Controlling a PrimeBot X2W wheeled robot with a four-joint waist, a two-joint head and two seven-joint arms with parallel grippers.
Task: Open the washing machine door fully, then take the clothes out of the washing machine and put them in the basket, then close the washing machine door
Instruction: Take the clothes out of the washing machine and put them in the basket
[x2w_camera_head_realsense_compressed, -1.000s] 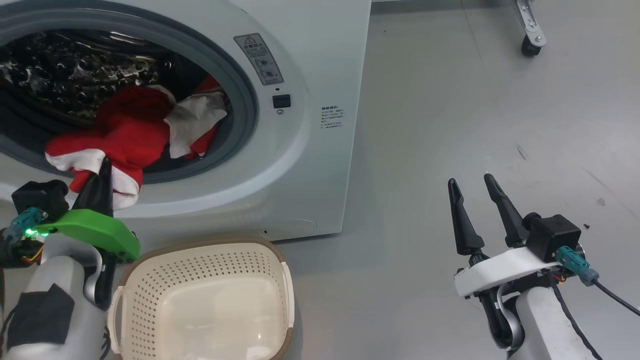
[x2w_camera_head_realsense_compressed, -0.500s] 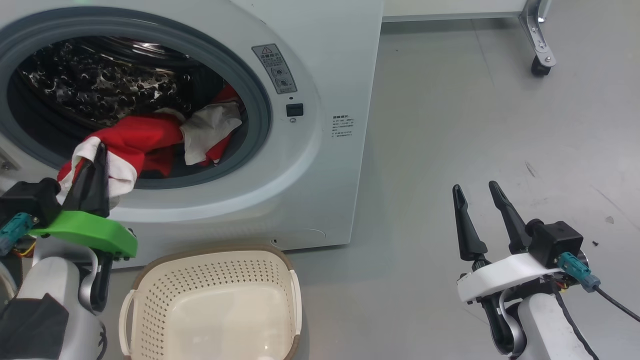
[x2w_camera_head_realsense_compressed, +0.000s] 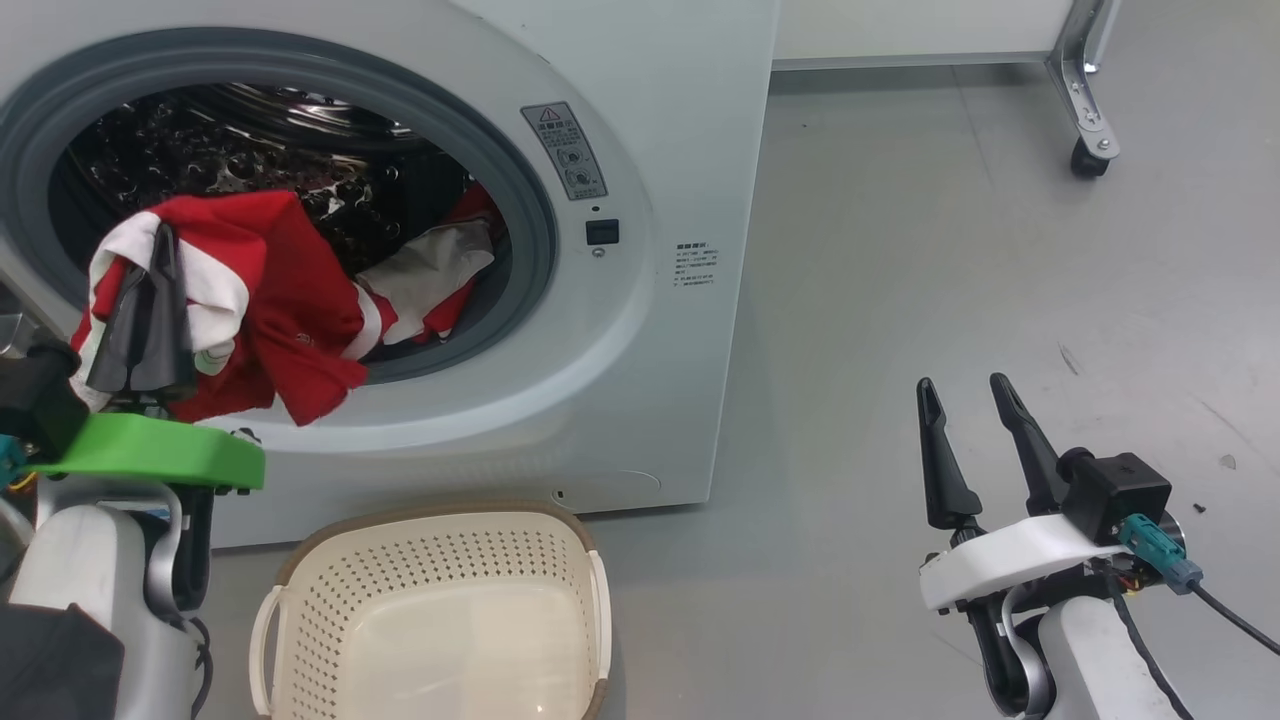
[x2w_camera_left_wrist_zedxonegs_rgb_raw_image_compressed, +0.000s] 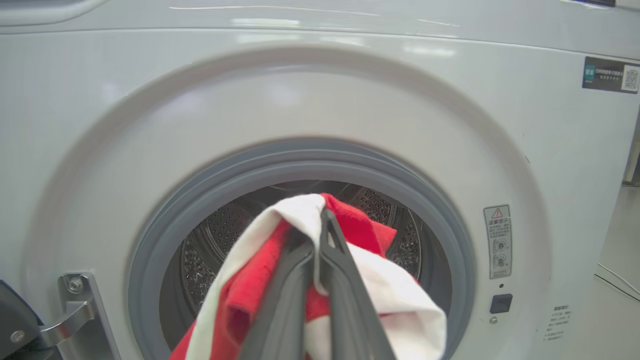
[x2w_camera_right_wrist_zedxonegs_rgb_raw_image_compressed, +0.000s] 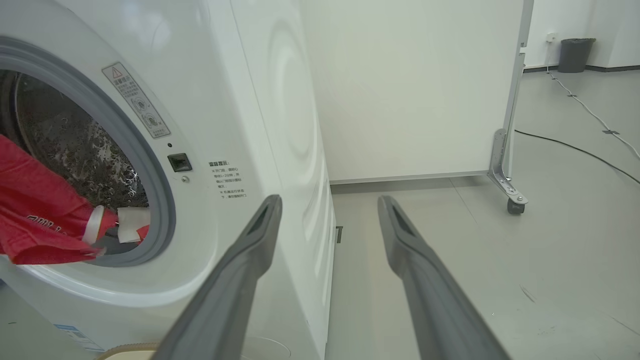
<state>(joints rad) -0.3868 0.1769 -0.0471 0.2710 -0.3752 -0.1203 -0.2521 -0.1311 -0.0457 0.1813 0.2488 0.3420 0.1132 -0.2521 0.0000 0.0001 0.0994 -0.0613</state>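
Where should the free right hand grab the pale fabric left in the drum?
Pinch the raised pale fold at the lower right of the drum, coming straight in through the open mouth from the front. It bunches up toward the seal, on the side of the open right hand, and probably offers an edge to close on.

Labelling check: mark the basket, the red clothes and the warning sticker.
basket (x2w_camera_head_realsense_compressed: 430, 550): head view, perforated back wall.
red clothes (x2w_camera_head_realsense_compressed: 290, 295): head view, red part of the hanging fold.
warning sticker (x2w_camera_head_realsense_compressed: 565, 150): head view, its middle.

The basket (x2w_camera_head_realsense_compressed: 420, 545) is cut off below, and the washing machine (x2w_camera_head_realsense_compressed: 660, 130) print (x2w_camera_head_realsense_compressed: 696, 264) is unreadable
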